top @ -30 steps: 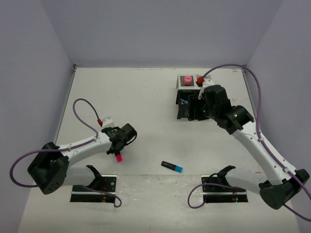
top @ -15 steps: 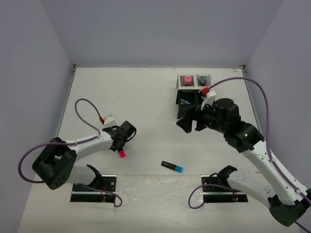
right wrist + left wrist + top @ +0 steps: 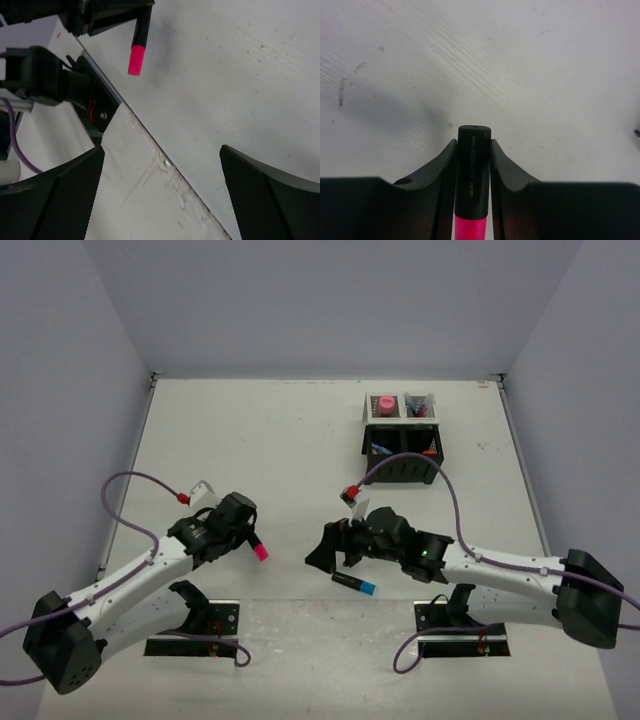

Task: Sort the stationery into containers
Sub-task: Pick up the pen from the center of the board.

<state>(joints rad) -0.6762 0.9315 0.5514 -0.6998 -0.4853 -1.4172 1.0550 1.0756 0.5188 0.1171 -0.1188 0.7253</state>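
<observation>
My left gripper (image 3: 247,540) is shut on a pink highlighter (image 3: 259,552) and holds it off the table. In the left wrist view its black barrel (image 3: 474,165) stands clamped between both fingers (image 3: 440,170). My right gripper (image 3: 320,553) hovers low at the front centre, open wide and empty, just left of a black and blue highlighter (image 3: 355,584) lying on the table. The right wrist view shows the pink highlighter (image 3: 138,47) ahead, past the gripper (image 3: 162,195). The black mesh organizer (image 3: 400,468) stands at the back right with a pink glue stick (image 3: 385,403) and pens (image 3: 420,405) inside.
Two black mounting plates (image 3: 195,640) (image 3: 462,642) sit at the near table edge. Purple cables (image 3: 135,485) loop off both arms. Grey walls close the table on three sides. A raised white strip (image 3: 150,200) runs along the front.
The right arm swung from the organizer down to the front centre and its jaws opened wide. The left gripper closed on the pink highlighter and lifted it.
</observation>
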